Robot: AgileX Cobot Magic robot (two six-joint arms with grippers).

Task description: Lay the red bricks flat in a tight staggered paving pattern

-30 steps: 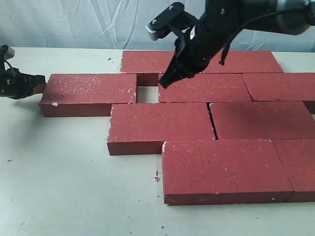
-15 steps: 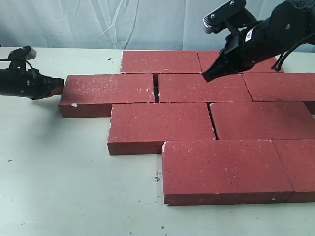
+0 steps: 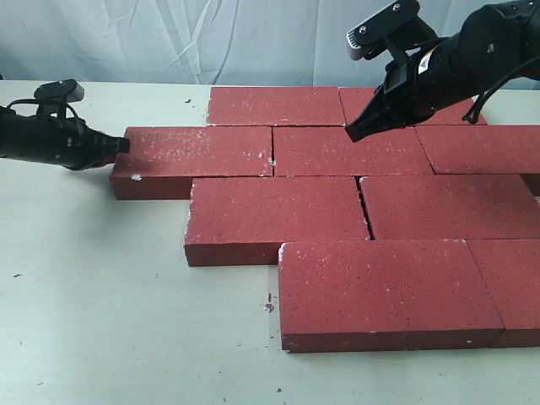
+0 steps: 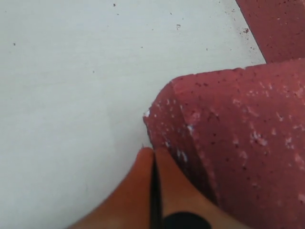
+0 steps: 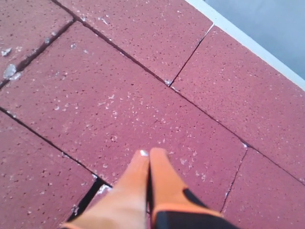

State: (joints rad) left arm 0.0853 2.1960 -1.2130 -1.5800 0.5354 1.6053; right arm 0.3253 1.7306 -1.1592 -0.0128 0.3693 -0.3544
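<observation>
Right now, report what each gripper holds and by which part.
Nothing is held: the left gripper, fingers shut, noses the end of the leftmost brick; right gripper, shut, points at another brick.

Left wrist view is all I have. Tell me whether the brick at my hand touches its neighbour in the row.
Observer: Yes. In the exterior view the dark-red rectangular paving brick at the left hand meets its neighbour; only a thin seam shows.
Operator: Report the right hand.
Observer: The right hand is over that neighbour, shut, holding nothing.
Operator: Check the other joints.
Observer: A narrow dark gap separates the third-row left brick from the third-row right brick.
</observation>
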